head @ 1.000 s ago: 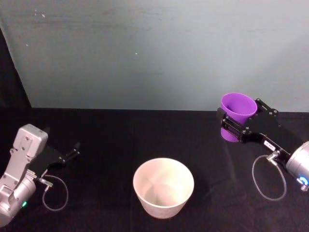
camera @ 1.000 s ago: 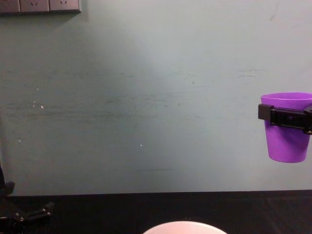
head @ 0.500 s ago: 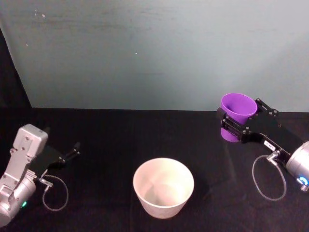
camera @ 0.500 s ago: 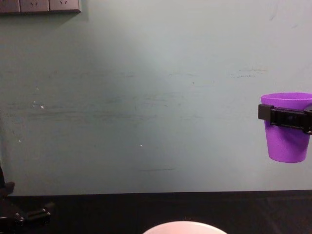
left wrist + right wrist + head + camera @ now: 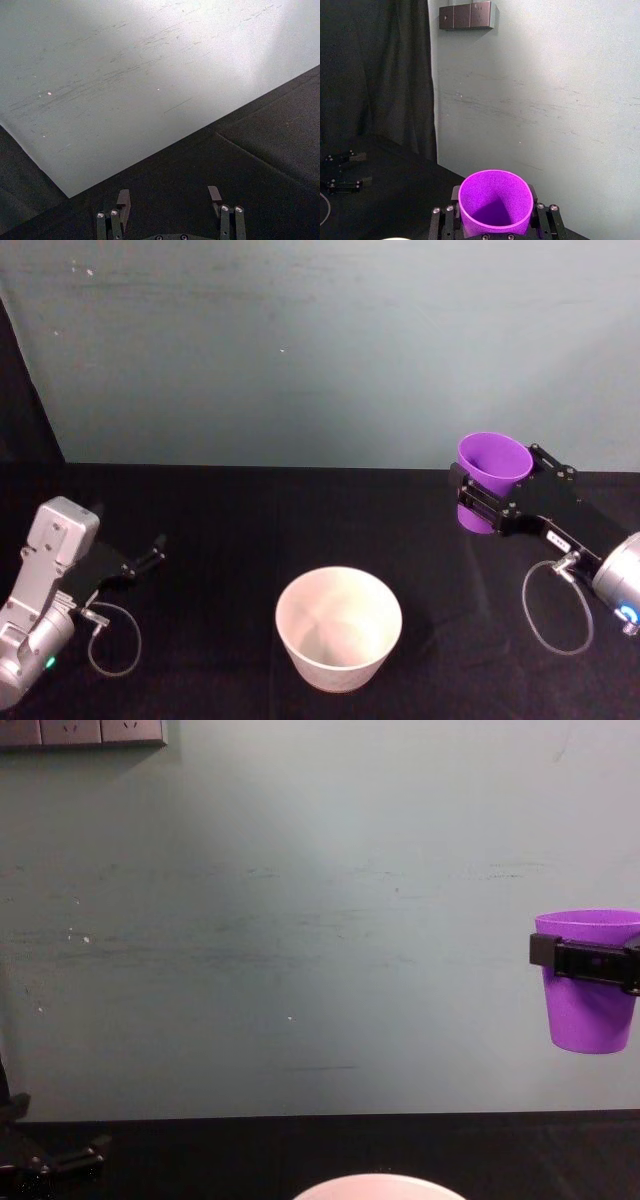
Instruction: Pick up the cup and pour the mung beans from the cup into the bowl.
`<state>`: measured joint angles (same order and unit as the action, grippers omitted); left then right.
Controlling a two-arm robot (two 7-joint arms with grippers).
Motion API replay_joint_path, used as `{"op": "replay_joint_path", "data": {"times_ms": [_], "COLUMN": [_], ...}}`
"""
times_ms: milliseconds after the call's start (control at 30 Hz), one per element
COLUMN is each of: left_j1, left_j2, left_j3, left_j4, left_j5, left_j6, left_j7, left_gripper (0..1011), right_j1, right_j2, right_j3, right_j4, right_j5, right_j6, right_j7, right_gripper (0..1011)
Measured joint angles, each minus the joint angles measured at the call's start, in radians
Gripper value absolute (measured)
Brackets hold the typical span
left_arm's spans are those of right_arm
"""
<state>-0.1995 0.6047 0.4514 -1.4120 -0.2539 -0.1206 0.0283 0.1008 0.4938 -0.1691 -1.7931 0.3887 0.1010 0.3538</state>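
Black tabletop (image 5: 250, 520) and bowl (image 5: 330, 665) look unchanged from a second ago: your right jaws stay clamped on the upright cup (image 5: 492, 465), raised well right of the bowl, left jaws parked open and empty, so pouring hasn't begun

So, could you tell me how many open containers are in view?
2: the cup held aloft in the right gripper, and the bowl on the black table, centre front.
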Motion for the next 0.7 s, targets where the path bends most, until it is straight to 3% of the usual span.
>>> {"op": "replay_joint_path", "data": {"times_ms": [700], "left_j1": [0.000], "left_j2": [0.000], "left_j3": [0.000], "left_j4": [0.000], "left_j5": [0.000], "left_j6": [0.000], "left_j7": [0.000], "left_gripper": [1003], "right_j1": [0.000], "right_j2": [0.000], "right_j3": [0.000], "right_j4": [0.000], "right_j5": [0.000], "right_j6": [0.000], "right_j7": [0.000], "right_gripper": [746]}}
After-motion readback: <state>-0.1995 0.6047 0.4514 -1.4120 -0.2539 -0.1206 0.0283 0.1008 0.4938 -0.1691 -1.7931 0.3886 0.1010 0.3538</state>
